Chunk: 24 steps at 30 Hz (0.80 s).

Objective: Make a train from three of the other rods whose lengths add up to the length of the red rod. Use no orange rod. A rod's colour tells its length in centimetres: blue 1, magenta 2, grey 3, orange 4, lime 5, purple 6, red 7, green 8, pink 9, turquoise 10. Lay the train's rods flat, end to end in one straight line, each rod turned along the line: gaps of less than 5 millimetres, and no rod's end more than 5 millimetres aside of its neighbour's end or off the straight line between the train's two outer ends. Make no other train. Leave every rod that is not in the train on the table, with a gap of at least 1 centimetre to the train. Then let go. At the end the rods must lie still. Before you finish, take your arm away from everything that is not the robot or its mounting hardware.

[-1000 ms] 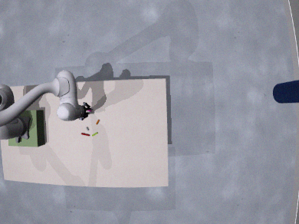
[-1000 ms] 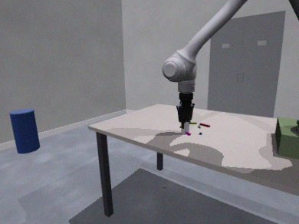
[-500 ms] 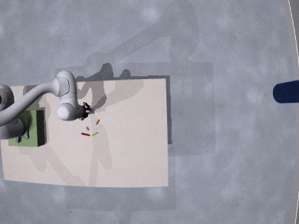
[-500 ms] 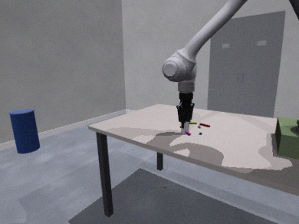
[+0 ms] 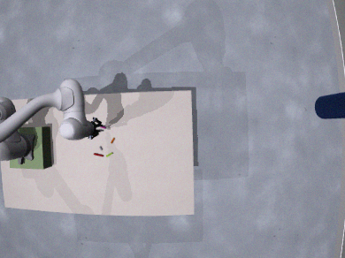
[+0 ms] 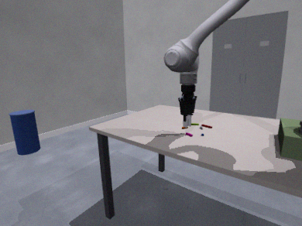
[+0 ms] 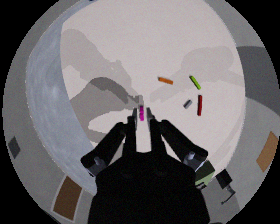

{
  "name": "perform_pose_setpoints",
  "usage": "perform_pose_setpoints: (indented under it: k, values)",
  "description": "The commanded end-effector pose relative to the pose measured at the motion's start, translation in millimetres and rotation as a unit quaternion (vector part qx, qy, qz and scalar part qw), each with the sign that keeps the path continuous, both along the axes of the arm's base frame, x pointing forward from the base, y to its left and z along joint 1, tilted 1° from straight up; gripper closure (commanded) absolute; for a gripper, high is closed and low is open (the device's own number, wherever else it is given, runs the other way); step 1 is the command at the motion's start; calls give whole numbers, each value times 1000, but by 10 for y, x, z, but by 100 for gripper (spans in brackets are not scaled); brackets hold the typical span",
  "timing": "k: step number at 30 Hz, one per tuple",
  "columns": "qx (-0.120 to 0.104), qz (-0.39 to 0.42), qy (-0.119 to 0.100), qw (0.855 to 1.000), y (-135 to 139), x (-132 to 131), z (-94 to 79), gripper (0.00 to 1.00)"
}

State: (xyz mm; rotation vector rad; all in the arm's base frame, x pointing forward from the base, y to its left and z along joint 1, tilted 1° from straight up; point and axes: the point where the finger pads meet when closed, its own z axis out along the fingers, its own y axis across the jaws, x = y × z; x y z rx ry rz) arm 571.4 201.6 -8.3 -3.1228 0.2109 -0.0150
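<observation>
The magenta rod lies flat on the table under my gripper [image 5: 99, 127]. In the wrist view the magenta rod [image 7: 141, 113] shows in the gap between my fingertips. From the side, my gripper [image 6: 187, 123] hangs a little above the magenta rod [image 6: 188, 134], with its fingers a small way apart and not gripping it. The red rod [image 5: 98, 155], grey rod [image 5: 101, 147], lime rod [image 5: 110, 154] and orange rod [image 5: 112, 140] lie spread apart to the right of the gripper. A small blue rod [image 6: 202, 135] lies near the magenta one.
A green block [image 5: 32, 147] carries the arm's base at the table's left end. A blue cylinder [image 6: 25, 131] stands on the floor well away from the table. The table's edge runs close behind the gripper.
</observation>
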Motion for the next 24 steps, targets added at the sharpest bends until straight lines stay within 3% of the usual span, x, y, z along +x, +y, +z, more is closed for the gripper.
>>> perform_pose_setpoints:
  k: [1, 6, 13, 14, 24]
  values:
    - [0, 0, 0, 1000, -2, -3, 224, 85]
    - [0, 0, 0, 1000, -4, -4, 391, 85]
    - [0, 0, 0, 1000, -4, -5, 426, 85]
    - [0, 0, 0, 1000, -4, -5, 426, 0]
    - [0, 0, 0, 1000, -4, -5, 426, 0]
